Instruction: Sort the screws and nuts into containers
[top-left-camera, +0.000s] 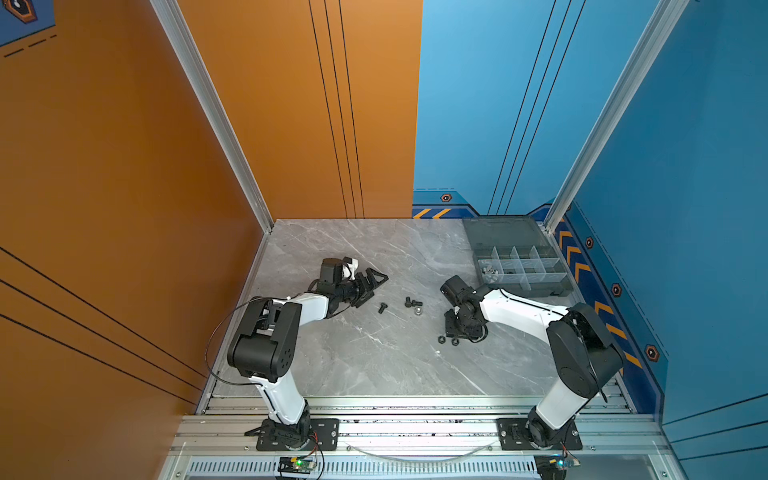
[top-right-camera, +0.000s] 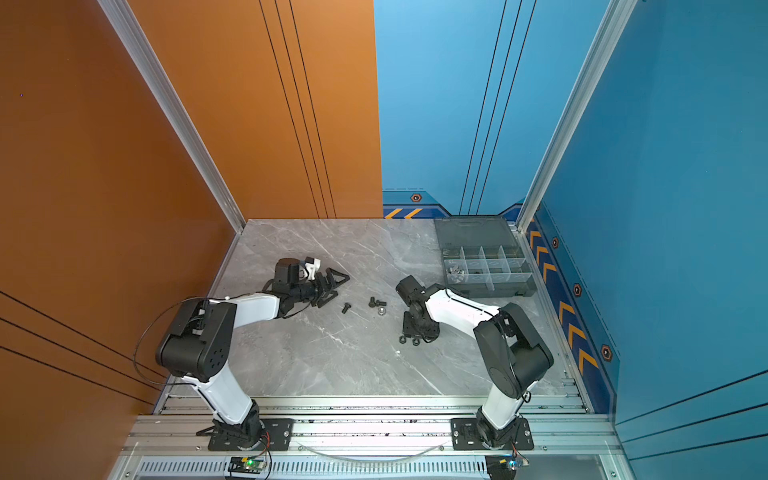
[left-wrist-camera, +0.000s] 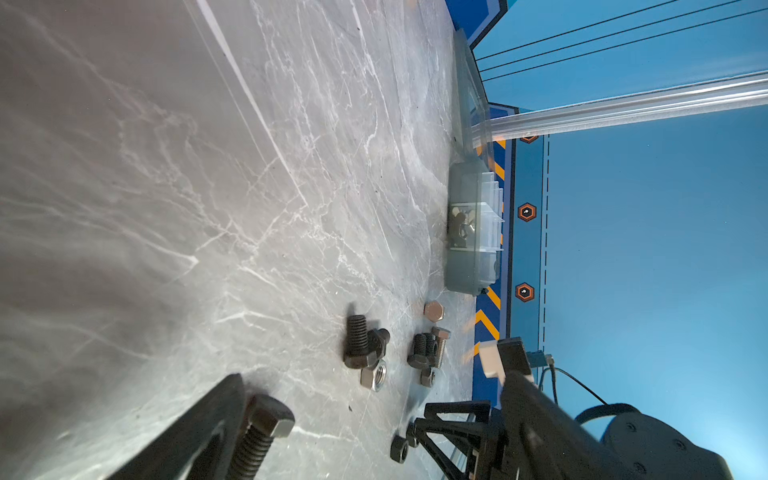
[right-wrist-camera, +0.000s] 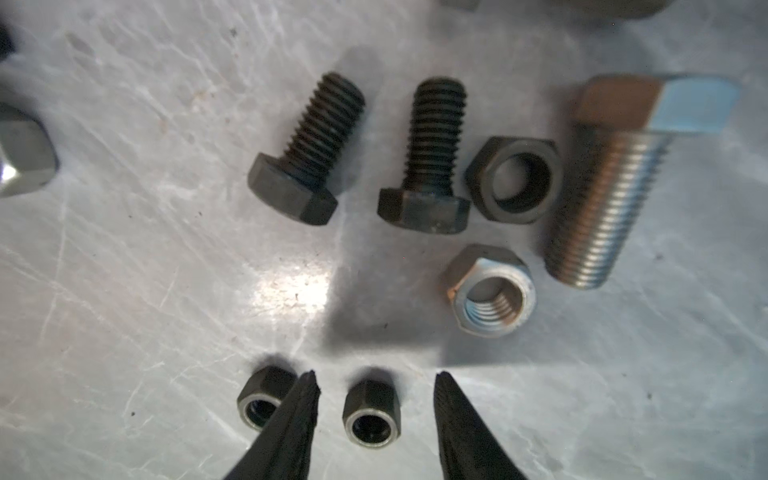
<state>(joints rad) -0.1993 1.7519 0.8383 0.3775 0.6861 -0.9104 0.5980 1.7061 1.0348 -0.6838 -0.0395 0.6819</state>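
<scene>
In the right wrist view my right gripper (right-wrist-camera: 376, 380) stands open with its tips on either side of a small black nut (right-wrist-camera: 371, 415), a gap showing on both sides. A second black nut (right-wrist-camera: 266, 399) sits just outside one finger. Both nuts (top-left-camera: 448, 340) lie on the table below that gripper in a top view. Beyond them lie black screws (right-wrist-camera: 307, 153), a silver screw (right-wrist-camera: 611, 187), a black nut (right-wrist-camera: 513, 178) and a silver nut (right-wrist-camera: 492, 291). My left gripper (top-left-camera: 379, 287) lies low and open, with a black screw (left-wrist-camera: 262, 436) beside one finger (left-wrist-camera: 195, 436). The containers (top-left-camera: 552, 286) stand at the back right.
The organizer's lid (top-left-camera: 503, 232) lies open toward the back wall. Silver pieces (top-left-camera: 490, 269) fill its middle-left compartment. Between the arms lie a lone black screw (top-left-camera: 382, 307) and a cluster of black screws with a silver nut (top-left-camera: 419, 309). The blue wall runs close behind the box.
</scene>
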